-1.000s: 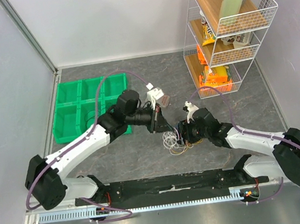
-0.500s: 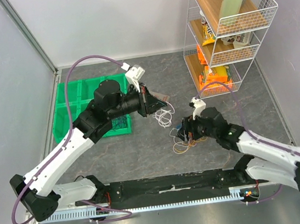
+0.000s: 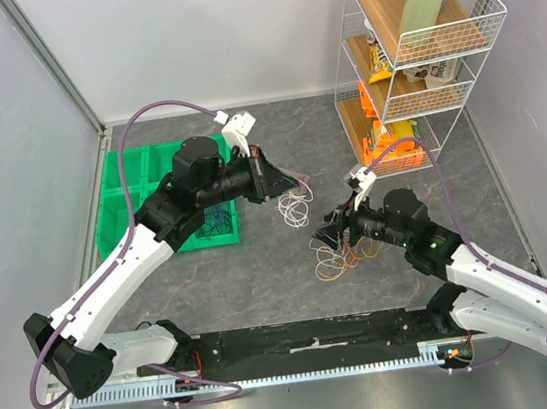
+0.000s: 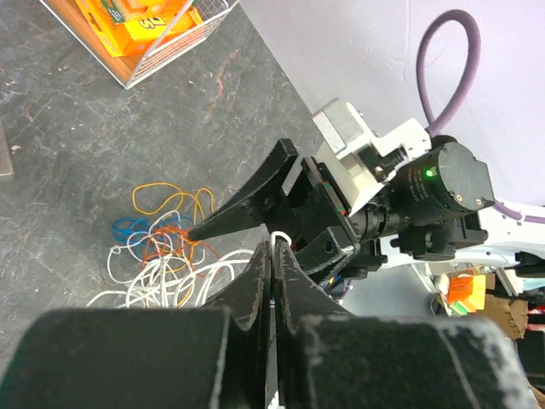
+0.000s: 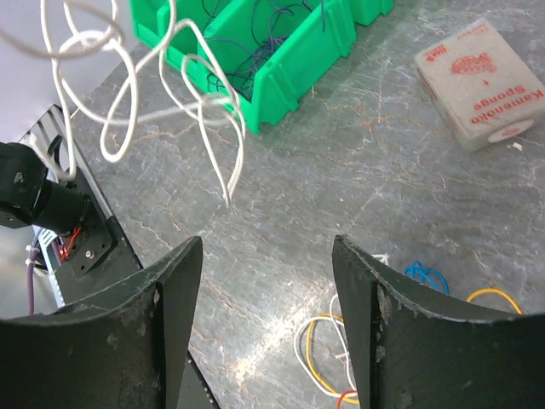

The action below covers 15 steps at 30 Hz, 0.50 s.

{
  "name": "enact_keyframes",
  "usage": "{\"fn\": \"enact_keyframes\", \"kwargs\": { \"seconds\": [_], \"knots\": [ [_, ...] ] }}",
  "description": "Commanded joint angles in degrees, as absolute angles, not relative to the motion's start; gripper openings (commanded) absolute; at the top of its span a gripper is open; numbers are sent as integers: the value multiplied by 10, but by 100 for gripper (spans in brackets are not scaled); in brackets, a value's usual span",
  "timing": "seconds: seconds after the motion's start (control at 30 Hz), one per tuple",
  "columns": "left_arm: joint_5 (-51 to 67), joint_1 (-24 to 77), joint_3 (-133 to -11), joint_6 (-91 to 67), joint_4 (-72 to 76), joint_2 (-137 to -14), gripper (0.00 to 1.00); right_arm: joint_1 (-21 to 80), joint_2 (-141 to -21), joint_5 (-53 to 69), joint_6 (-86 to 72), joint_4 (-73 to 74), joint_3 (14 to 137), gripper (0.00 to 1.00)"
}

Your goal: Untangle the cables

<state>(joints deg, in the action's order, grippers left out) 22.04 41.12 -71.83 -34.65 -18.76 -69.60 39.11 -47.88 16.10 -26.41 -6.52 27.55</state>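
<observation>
Grey marbled table [image 3: 264, 286] holds most cables [image 3: 336, 260] knotted by the right gripper [image 3: 333, 239], jaws spread and empty; the left gripper [image 3: 288, 179], clenched, dangles one freed white cable [image 3: 299, 206] near the green bin [image 3: 141, 197], so much untangling remains

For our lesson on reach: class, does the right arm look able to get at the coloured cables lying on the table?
Probably yes. The right end effector is open well above the coloured cables, with nothing visible between them; the left end effector holds the white cables aside.
</observation>
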Motion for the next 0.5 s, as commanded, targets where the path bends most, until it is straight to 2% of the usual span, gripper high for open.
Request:
{"fn": "enact_keyframes", "kwargs": {
  "seconds": [0.0, 0.17, 0.23, 0.33, 0.47],
  "knots": [
    [244, 409, -720, -372, -174, -683, 2, 391, -514, 200, -276, -153, 307, 69],
    [251, 407, -709, -377, -169, -679, 2, 391, -523, 208, -294, -198, 307, 67],
    [256, 407, -707, -381, -163, -679, 2, 391, -529, 193, -297, -197, 310, 63],
    [267, 405, -706, -382, -155, -677, 2, 391, -549, 171, -308, -192, 315, 45],
    [272, 403, -708, -377, -149, -665, 2, 391, -561, 135, -325, -184, 304, 8]
  ]
}}
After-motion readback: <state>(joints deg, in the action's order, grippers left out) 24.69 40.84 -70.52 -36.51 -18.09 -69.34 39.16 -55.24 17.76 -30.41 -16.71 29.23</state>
